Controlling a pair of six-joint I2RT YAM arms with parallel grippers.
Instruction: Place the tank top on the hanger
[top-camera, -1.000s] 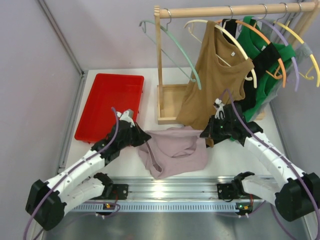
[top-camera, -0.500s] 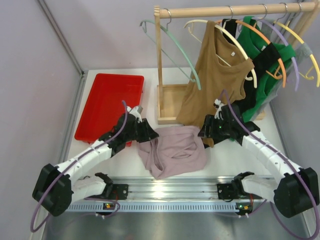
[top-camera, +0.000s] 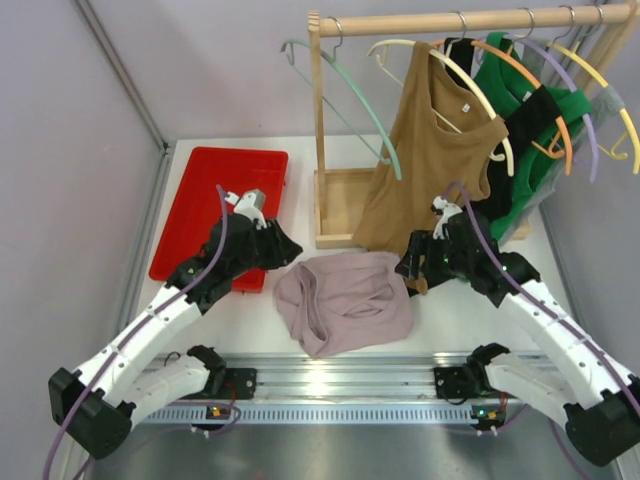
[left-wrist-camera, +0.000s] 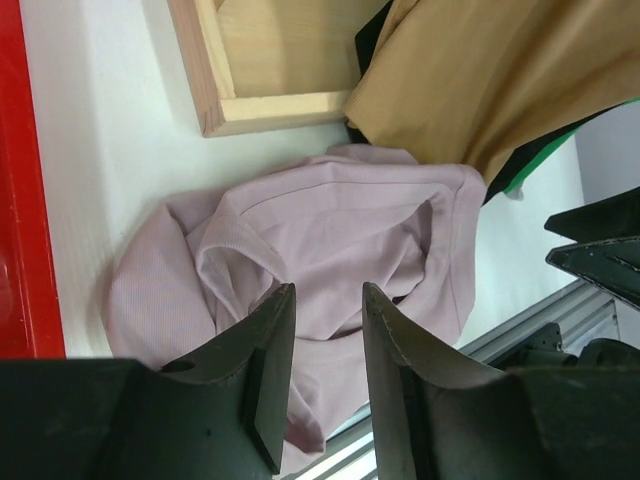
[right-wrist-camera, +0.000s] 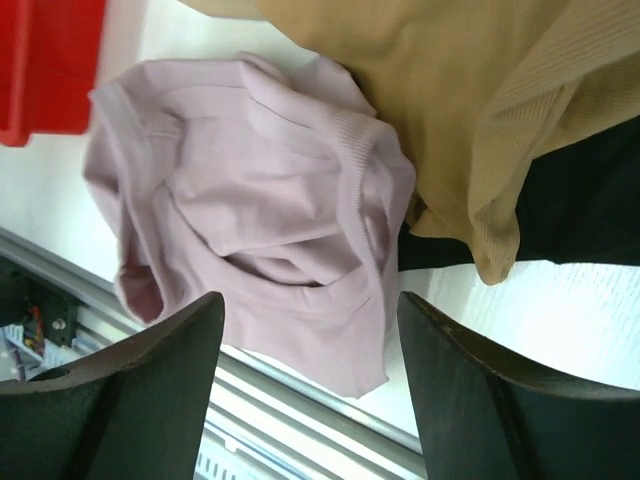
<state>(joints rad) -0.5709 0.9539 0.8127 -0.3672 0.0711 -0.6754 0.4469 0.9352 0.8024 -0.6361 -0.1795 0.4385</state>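
Note:
The tank top (top-camera: 345, 300) is pale mauve and lies crumpled on the white table between my two arms. It also fills the left wrist view (left-wrist-camera: 330, 230) and the right wrist view (right-wrist-camera: 250, 200). My left gripper (top-camera: 284, 250) hangs open just off its left edge, nothing between the fingers (left-wrist-camera: 327, 292). At the top's right edge my right gripper (top-camera: 410, 266) stands wide open and empty (right-wrist-camera: 310, 300). The mint-green hanger (top-camera: 365, 105) hangs bare at the left end of the wooden rail.
A red tray (top-camera: 215, 205) lies at the left. The wooden rack's base (top-camera: 340, 205) stands behind the tank top. A brown top (top-camera: 435, 160) on a cream hanger and green and black garments (top-camera: 530, 130) hang at the right. A metal rail (top-camera: 330, 378) runs along the near edge.
Both grippers have gone from shut to open and let go of the tank top's edges. The top still lies in much the same heap. The left gripper has drawn back up.

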